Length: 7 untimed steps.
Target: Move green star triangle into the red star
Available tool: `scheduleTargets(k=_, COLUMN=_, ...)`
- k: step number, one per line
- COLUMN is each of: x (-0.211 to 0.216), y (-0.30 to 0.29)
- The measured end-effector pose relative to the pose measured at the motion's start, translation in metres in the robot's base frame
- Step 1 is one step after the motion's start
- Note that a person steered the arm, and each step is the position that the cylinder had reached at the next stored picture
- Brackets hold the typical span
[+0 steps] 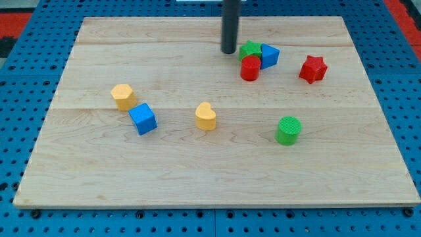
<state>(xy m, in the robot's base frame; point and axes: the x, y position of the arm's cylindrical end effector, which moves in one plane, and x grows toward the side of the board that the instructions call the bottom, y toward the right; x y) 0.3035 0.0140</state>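
The green star lies near the view's top, right of centre, touching a blue triangle-like block on its right and a red cylinder just below it. The red star lies further to the view's right, apart from that cluster. My tip rests on the board just left of the green star, close to it or touching it; the rod rises out of the view's top.
A yellow hexagon block and a blue cube lie at the view's left. A yellow heart lies at centre. A green cylinder lies lower right. The wooden board sits on blue pegboard.
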Motion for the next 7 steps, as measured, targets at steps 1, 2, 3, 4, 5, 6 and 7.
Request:
scheduleTargets(k=1, x=0.008, y=-0.004)
scheduleTargets(k=2, x=0.008, y=0.003)
scheduleTargets(k=3, x=0.008, y=0.043)
scheduleTargets(k=4, x=0.008, y=0.087)
scheduleTargets(k=5, x=0.008, y=0.13)
scheduleTargets(k=6, x=0.009, y=0.133)
scheduleTargets(k=7, x=0.012, y=0.087)
